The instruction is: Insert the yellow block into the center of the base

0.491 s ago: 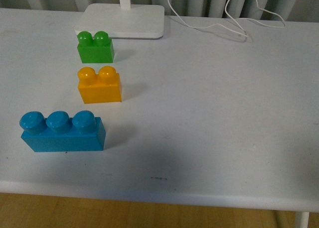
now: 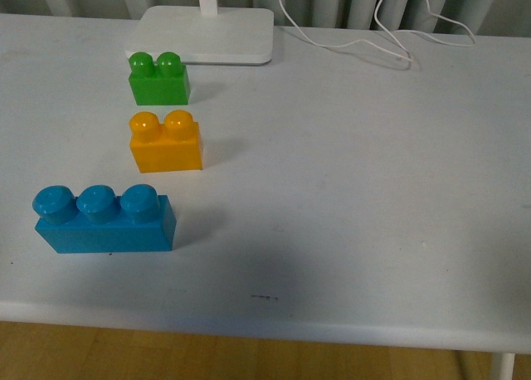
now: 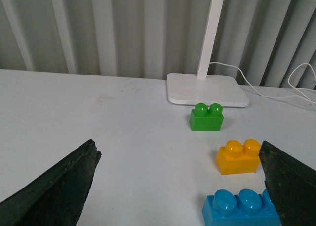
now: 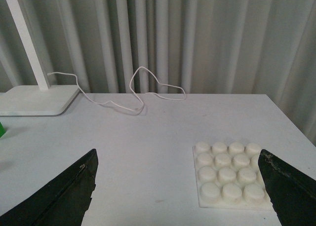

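The yellow block (image 2: pixel 166 143) stands on the white table between a green brick (image 2: pixel 158 79) and a blue three-stud brick (image 2: pixel 104 219). It also shows in the left wrist view (image 3: pixel 239 157). My left gripper (image 3: pixel 180 179) is open and empty, above the table and short of the block. The base (image 4: pixel 231 174), a white square plate with round studs, shows only in the right wrist view. My right gripper (image 4: pixel 180 186) is open and empty, with the base by one of its fingers. Neither gripper shows in the front view.
A white lamp foot (image 2: pixel 203 34) with its pole stands at the table's far edge behind the green brick. Its white cable (image 2: pixel 390 31) loops across the back. A grey curtain hangs behind the table. The table's front edge (image 2: pixel 265 334) is close.
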Controlling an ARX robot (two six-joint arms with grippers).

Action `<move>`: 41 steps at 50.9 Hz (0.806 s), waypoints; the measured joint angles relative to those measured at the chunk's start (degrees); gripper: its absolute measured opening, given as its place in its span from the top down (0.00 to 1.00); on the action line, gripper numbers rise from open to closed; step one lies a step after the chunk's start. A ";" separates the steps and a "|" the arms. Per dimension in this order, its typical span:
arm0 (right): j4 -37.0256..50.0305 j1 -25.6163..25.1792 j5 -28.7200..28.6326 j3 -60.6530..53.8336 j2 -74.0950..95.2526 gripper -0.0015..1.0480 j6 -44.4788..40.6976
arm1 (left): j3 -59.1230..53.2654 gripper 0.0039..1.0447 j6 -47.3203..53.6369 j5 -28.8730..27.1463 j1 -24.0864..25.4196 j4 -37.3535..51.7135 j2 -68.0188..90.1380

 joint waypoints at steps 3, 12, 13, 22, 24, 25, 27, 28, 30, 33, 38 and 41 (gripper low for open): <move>0.00 0.00 0.02 0.00 0.00 0.09 0.00 | 0.00 0.06 0.00 0.00 0.00 0.00 0.00; 0.00 0.00 0.00 0.00 0.00 0.09 0.00 | 0.00 0.06 0.00 0.00 0.00 0.00 0.00; 0.00 0.00 0.02 0.00 0.00 0.09 0.00 | 0.00 0.06 0.00 0.00 0.00 0.00 0.00; -6.27 -1.36 1.68 9.29 21.44 0.09 0.70 | 0.00 0.06 0.00 0.02 0.00 0.00 0.00; -6.73 -2.25 1.33 13.03 28.57 0.09 -0.72 | 0.00 0.06 0.00 0.02 0.00 0.00 0.00; -6.32 -2.86 0.76 15.87 34.03 0.09 -1.33 | 0.00 0.06 0.00 0.00 0.00 0.00 0.00; -5.88 -3.58 0.42 20.11 41.64 0.09 -2.78 | 0.00 0.06 0.00 0.00 0.00 0.00 0.00; -6.08 -3.87 0.55 21.99 44.72 0.09 -3.85 | 0.00 0.06 0.00 0.00 0.00 0.00 0.00; -6.71 -4.61 0.63 26.58 52.41 0.09 -5.79 | 0.00 0.06 0.00 0.00 0.00 0.00 0.00; -9.16 -5.75 0.74 33.64 63.95 0.09 -8.50 | 0.00 0.06 0.00 0.02 0.00 0.00 0.00; -10.86 -6.78 1.73 40.57 74.93 0.09 -10.95 | 0.00 0.06 0.00 0.02 0.00 0.00 0.00; -11.67 -7.13 2.58 44.13 79.82 0.09 -12.59 | 0.00 0.06 0.00 0.02 0.00 0.00 0.00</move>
